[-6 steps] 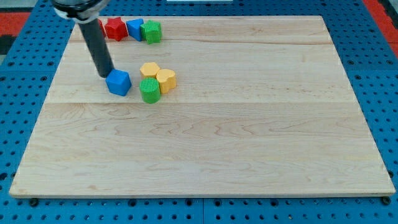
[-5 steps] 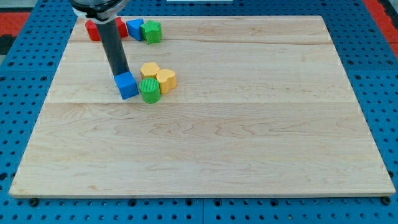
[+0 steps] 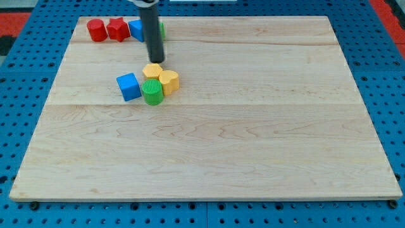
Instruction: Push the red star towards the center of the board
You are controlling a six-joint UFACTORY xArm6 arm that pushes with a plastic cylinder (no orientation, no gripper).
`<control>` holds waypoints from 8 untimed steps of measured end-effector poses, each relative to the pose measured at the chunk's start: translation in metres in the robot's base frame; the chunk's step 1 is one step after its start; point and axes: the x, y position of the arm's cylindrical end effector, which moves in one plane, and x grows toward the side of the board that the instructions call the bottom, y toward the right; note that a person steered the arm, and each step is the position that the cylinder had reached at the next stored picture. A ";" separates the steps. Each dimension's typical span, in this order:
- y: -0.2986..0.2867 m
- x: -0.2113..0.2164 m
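The red star (image 3: 117, 29) lies near the board's top left corner, between a red cylinder (image 3: 97, 30) on its left and a blue block (image 3: 137, 29) on its right. My tip (image 3: 157, 60) is down and to the right of the star, just above the yellow blocks (image 3: 153, 71). The dark rod hides most of a green block (image 3: 161, 28) at the right end of the top row. The tip touches no block that I can make out.
A cluster sits left of centre: a blue cube (image 3: 129, 86), a green cylinder (image 3: 152, 91), and a second yellow block (image 3: 169, 81). The wooden board (image 3: 253, 126) lies on a blue pegboard.
The rod has moved right and up, from the blue cube's left to above the yellow blocks. The blue cube was pushed right, close to the green cylinder.
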 end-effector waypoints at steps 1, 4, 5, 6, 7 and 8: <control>0.002 0.020; -0.041 -0.002; -0.090 -0.017; -0.118 -0.048; -0.168 -0.040; -0.215 -0.056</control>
